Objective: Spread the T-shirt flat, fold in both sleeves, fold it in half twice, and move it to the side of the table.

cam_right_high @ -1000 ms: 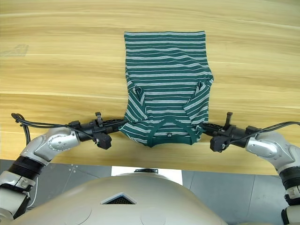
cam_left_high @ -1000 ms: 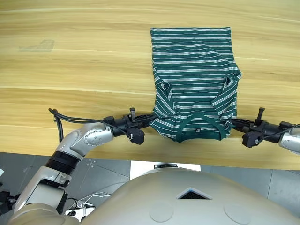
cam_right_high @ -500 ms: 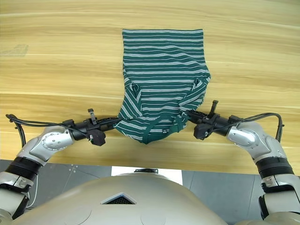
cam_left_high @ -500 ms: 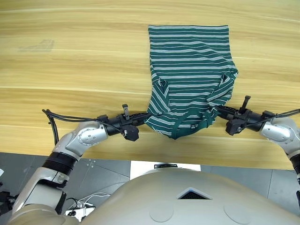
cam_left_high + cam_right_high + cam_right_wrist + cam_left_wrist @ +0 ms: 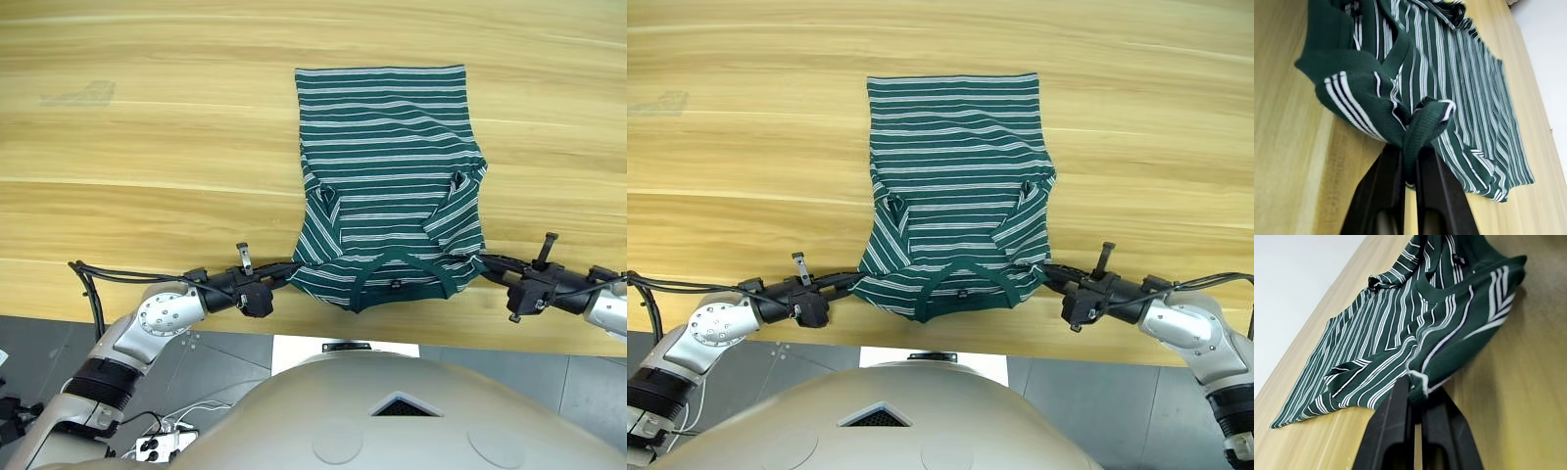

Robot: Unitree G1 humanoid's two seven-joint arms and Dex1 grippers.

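**T-shirt** (image 5: 387, 176): dark green with white stripes. Lay on the worktop (image 5: 147, 147), right of centre, with the hem at the far end and the collar at the near edge. Had both sleeves folded in over the chest. Lay flat across the far part, was raised a little at the two near corners, and sagged at the collar between them.

**Left claw** (image 5: 293, 266): clenched on the T-shirt's near left shoulder corner, just over the worktop's near edge. Pinched the cloth between both fingers (image 5: 1391, 421), with a bunch of it above the tips. Pointed inward toward the collar.

**Right claw** (image 5: 481, 259): clenched on the near right shoulder corner, level with the left claw on the opposite side. Pressed a rolled fold of striped cloth between the fingers (image 5: 1381, 186). Pointed inward toward the collar.

**Worktop**: light wood, with the grain running side to side.
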